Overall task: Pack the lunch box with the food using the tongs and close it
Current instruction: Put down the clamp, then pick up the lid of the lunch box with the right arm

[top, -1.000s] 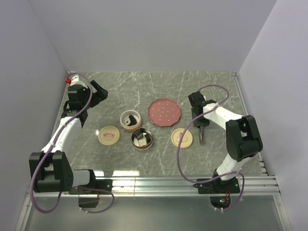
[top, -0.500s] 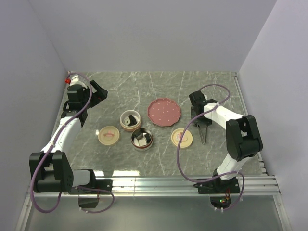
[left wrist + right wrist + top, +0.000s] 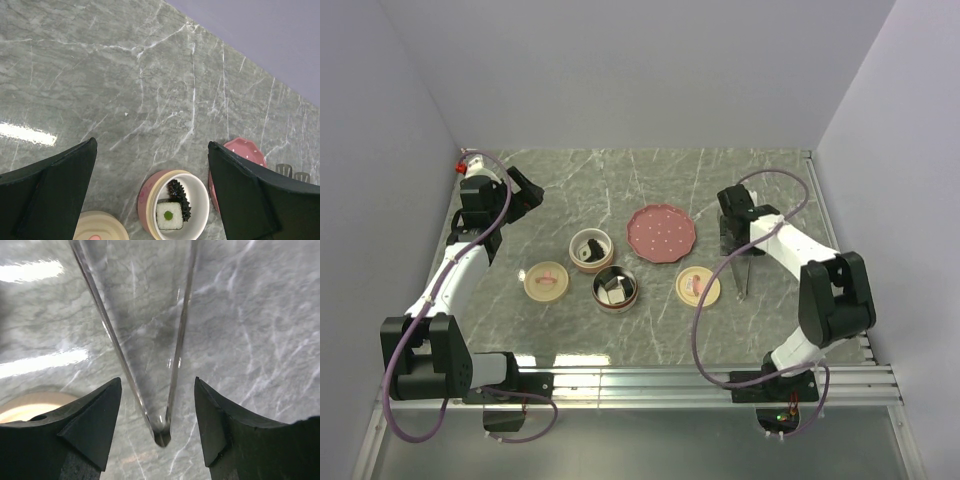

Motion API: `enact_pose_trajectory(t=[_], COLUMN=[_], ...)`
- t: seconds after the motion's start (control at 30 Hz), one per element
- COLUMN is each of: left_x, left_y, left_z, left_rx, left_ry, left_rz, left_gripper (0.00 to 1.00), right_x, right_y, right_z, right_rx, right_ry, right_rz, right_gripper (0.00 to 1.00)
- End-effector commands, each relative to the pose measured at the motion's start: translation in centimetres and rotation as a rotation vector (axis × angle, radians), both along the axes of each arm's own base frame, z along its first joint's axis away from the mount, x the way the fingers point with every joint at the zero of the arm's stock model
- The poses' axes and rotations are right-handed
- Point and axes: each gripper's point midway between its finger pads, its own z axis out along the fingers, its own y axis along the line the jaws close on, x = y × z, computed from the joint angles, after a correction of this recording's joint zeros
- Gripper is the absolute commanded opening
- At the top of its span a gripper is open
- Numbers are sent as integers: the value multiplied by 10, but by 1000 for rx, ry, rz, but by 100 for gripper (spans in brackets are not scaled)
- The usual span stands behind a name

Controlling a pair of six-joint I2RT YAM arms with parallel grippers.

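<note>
The tongs [image 3: 740,276] lie flat on the marble table, right of a cream lid [image 3: 698,286]. In the right wrist view the tongs [image 3: 175,355] spread in a narrow V whose joined end sits between my fingers. My right gripper [image 3: 731,243] hovers over that end, open, its fingers clear of the metal. The lunch box is two round bowls: a pink one [image 3: 591,249] and a metal-lined one [image 3: 616,288], each holding food. In the left wrist view a white piece of food [image 3: 169,216] with a green centre lies in the pink bowl [image 3: 150,192]. My left gripper [image 3: 525,193] is open and empty at the far left.
An empty red dotted plate [image 3: 661,233] sits behind the bowls. A second cream lid [image 3: 546,280] with a pink mark lies left of the bowls. Grey walls close in the table on the left, back and right. A metal rail runs along the near edge.
My right gripper has opened, let go of the tongs and risen a little. The tongs have sprung apart on the table. The left arm has not moved.
</note>
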Motion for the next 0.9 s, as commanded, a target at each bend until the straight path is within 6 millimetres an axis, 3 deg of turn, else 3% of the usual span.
enact_pose_trajectory(t=[0.0,0.17,0.33,0.7,0.87], left_x=[1,1,1,2,1], left_y=[1,1,0,-1,-1], left_z=[17,17,15,16,16], left_rx=[2,0,-8,-10,-10], left_ry=[-59,-59,-57,-57,-57], left_rz=[5,4,0,-3,-2], left_gripper=[99,99,100,100,100], right_x=[19,26,26,-16,-24], right_y=[-3,10,44,143,153], right_z=[54,100,123,94,78], right_rx=[22,110,281,281,293], right_ry=[-162,-275,-326,-188,-137], right_rz=[-37,1,83,277,260], right_gripper=[67,65,61,55,54])
